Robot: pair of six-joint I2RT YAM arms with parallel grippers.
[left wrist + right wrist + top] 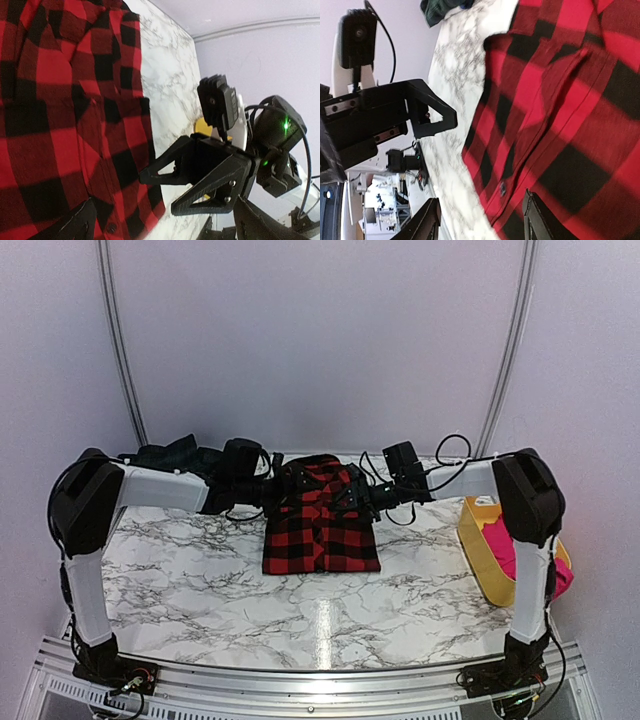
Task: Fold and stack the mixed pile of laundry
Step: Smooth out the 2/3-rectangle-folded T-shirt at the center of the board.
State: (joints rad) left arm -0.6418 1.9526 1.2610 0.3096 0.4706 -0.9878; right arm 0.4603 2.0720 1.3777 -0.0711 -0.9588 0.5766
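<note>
A red-and-black checked shirt (321, 523) lies folded flat in the middle of the marble table. Both grippers hover over its far end, facing each other. My left gripper (283, 494) stands wide open; in its wrist view the shirt (60, 110) fills the left side and the gripper (165, 231) has nothing between its fingers. My right gripper (349, 502) is also open, its fingers (541, 220) straddling the shirt's buttoned edge (520, 165) without closing on it. A dark green-black plaid garment (168, 453) lies at the back left. A magenta-pink garment (508, 546) sits in the tub.
A yellow plastic tub (478, 540) stands at the table's right edge beside the right arm. The opposite gripper shows in each wrist view, close by: the right one (200, 172) and the left one (422, 115). White walls close the back.
</note>
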